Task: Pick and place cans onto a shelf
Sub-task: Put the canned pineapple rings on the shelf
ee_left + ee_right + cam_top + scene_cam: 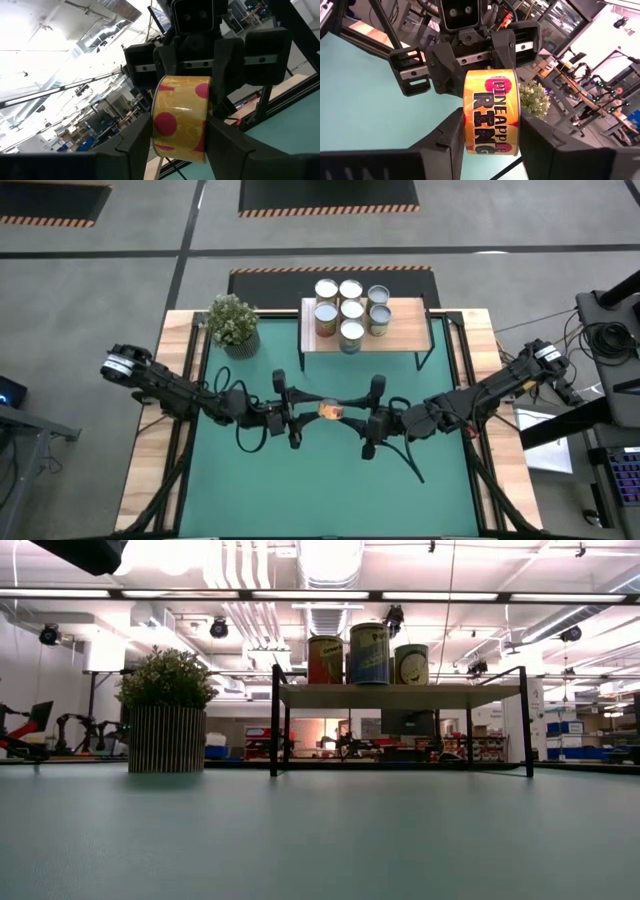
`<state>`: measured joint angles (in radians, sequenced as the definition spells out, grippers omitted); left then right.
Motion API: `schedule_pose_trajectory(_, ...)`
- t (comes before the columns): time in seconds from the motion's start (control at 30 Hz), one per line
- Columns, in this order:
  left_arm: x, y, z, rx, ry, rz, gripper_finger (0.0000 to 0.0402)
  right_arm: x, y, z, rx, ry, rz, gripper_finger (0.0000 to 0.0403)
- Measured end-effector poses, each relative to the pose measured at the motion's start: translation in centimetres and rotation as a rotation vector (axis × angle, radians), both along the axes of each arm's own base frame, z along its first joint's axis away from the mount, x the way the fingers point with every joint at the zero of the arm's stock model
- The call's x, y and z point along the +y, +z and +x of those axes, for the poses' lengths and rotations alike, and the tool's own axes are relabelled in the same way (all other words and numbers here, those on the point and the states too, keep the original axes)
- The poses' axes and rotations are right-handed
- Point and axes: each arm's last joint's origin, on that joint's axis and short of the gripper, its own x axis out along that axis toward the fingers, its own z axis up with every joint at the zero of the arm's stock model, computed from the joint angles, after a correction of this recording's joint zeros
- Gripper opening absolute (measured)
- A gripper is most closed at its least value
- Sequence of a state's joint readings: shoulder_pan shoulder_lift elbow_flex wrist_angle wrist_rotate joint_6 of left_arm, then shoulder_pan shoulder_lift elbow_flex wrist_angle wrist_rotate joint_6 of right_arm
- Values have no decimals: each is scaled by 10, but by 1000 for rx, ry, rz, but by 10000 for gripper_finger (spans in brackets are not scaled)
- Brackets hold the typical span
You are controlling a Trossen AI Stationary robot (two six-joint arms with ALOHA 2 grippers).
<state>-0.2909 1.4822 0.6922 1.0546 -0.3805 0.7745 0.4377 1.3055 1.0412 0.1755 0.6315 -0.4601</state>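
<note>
Held can: an orange-and-yellow can marked with pineapple lettering hung in the air over the middle of the green mat — between the two grippers.
Left gripper: part-open, its fingers pressed on the can's sides.
Right gripper: part-open too, its fingers set against the same can from the opposite end — both arms gripped it at once.
Shelf: stood at the far edge of the mat, on thin black legs.
Shelved cans: seven stood upright, bunched together on the board's left half.
Plant: in a ribbed pot, just left of the shelf.
</note>
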Motion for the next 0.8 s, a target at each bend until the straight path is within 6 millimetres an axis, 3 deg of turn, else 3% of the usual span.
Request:
schedule_pose_trajectory(0.33,1,0,0,7,25,-12,207,-1,1,-3,8,-5,10,143)
schedule_pose_trajectory(0.57,3,-1,-2,23,161,-26,239,-11,16,-18,135,-144,18,144)
schedule_pose_trajectory(0.8,2,1,-3,26,191,-26,250,-24,24,-41,320,-360,64,144)
